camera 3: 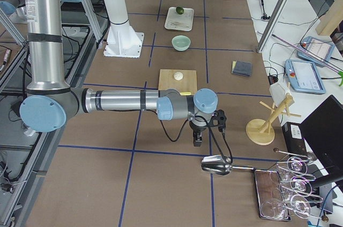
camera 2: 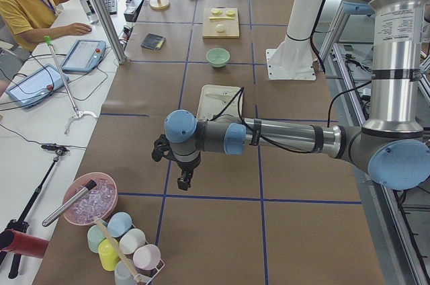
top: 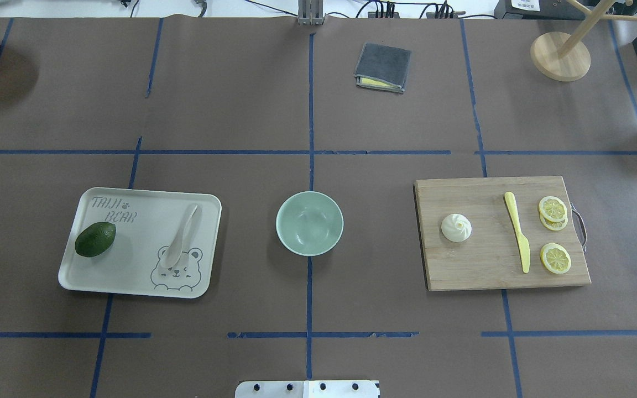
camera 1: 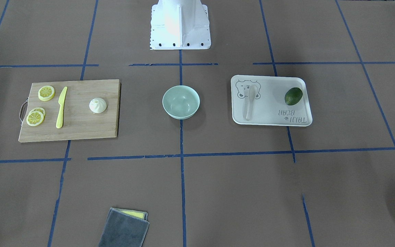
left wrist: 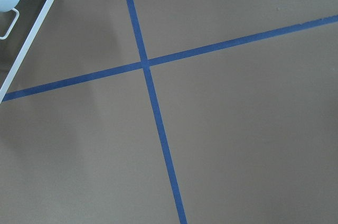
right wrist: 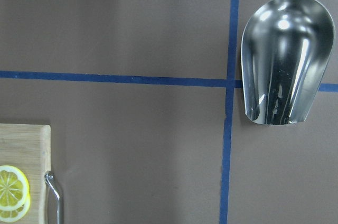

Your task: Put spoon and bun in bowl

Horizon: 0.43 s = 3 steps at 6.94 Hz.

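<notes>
Spoon (top: 181, 235) lies flat on tray (top: 125, 271). Bun (top: 456, 227) sits on cutting board (top: 479, 268). Empty bowl (top: 309, 223) stands between them. Left tool (camera 2: 183, 179) and right tool (camera 3: 197, 140) hang well apart from all three; can't tell whether open or closed. Risks: low spoon slips or drags the tray, and the domed bun may squirt out of a pinch.

One camera looks down from behind the robot, another faces it from across the desk (camera 1: 218, 192) — both take in the bowl (top: 309, 223), tray (top: 130, 260) and board (top: 484, 260). Two more watch along the desk from either end. The wrist cameras stare straight down, close to it.
</notes>
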Each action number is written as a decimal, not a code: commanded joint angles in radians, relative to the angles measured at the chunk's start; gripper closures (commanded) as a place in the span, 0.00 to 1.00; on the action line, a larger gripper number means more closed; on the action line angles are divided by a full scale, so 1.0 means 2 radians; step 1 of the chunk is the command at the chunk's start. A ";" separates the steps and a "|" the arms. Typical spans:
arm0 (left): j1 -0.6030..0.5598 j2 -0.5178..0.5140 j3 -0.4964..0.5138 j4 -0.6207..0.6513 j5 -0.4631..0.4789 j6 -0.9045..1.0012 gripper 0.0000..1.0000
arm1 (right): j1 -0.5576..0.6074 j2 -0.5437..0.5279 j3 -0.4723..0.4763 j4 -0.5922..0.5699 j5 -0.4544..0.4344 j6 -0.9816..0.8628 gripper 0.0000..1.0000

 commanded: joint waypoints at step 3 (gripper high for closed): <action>0.002 -0.006 -0.025 0.006 -0.005 0.001 0.00 | 0.003 -0.004 0.030 -0.039 0.000 0.001 0.00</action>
